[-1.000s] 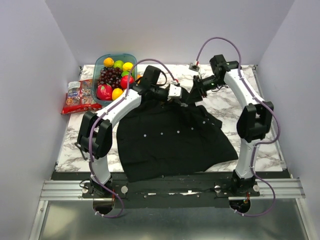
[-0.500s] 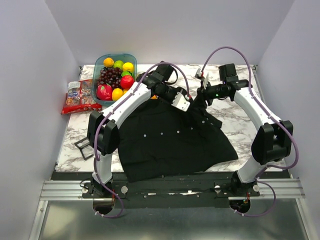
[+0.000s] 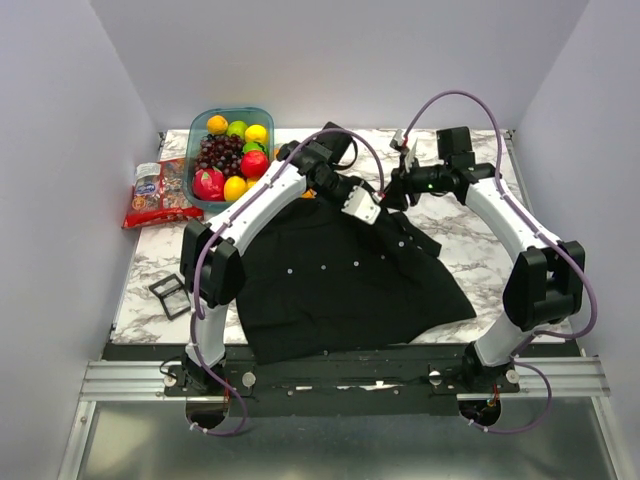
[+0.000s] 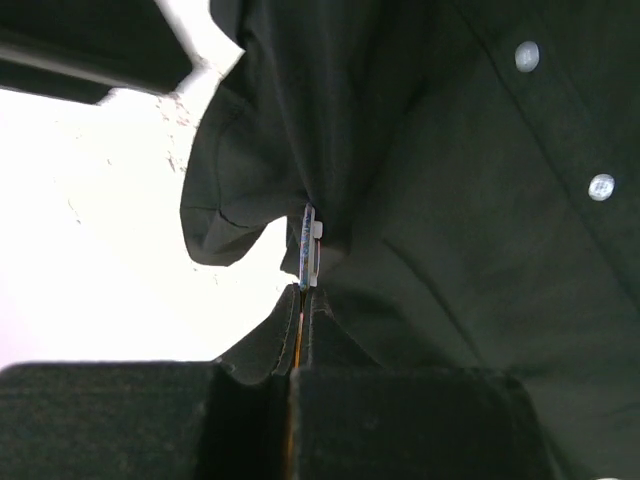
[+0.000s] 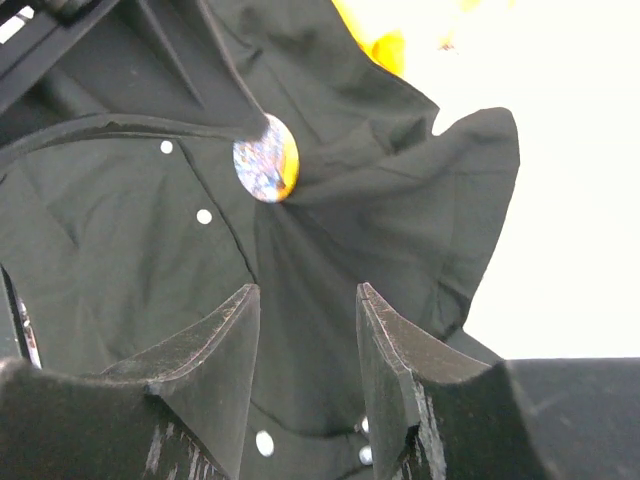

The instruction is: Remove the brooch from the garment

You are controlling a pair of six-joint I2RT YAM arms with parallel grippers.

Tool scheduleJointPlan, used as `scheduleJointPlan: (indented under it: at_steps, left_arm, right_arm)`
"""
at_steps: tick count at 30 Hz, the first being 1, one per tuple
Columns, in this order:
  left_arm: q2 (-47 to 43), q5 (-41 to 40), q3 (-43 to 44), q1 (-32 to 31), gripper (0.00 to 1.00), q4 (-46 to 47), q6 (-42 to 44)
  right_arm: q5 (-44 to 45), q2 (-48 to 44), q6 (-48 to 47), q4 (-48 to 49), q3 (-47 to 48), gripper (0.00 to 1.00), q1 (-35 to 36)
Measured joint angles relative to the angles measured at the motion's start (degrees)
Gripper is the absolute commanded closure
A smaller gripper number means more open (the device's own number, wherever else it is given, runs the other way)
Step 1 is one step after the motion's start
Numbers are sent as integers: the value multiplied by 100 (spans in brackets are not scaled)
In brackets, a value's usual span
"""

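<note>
Evidently mid-pull: left gripper (image 4: 300,345) pinches the brooch (image 5: 265,158), tenting the black shirt (image 5: 330,250); right gripper (image 5: 307,295), jaws wide at lower frame, should next clamp the cloth.

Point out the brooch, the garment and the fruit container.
brooch (image 5: 265,158): right wrist view, centre of its glittery face.
garment (image 3: 340,290): top external view, the flat front panel.
fruit container (image 3: 232,110): top external view, its far rim.

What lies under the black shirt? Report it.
Marble table shows behind and beside the black shirt, and the left wrist view shows bright surface below its raised fold. Whatever lies beneath the flat cloth is covered.
</note>
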Motion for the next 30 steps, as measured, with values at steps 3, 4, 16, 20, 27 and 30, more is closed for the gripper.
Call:
scheduleJointPlan:
  at_steps: [3, 4, 16, 20, 27, 30]
  left_arm:
    - [44, 258, 221, 17, 100, -160, -411]
    - [44, 343, 258, 35, 100, -251, -557]
    - [407, 1360, 713, 339, 100, -964, -2415]
    - [667, 1696, 1119, 396, 100, -1342, -2592]
    - [664, 1971, 946, 452, 100, -1311, -3025]
    - [656, 2146, 835, 525, 100, -1161, -3289]
  right_arm:
    - [-79, 0, 15, 144, -79, 49, 144]
    - [-122, 0, 15, 184, -114, 49, 197]
    - [-483, 0, -258, 503, -511, 39, 649]
    - [-468, 37, -111, 623, -511, 40, 625]
    - [-544, 212, 236, 785, -511, 49, 662]
    - [-573, 275, 531, 861, -511, 51, 691]
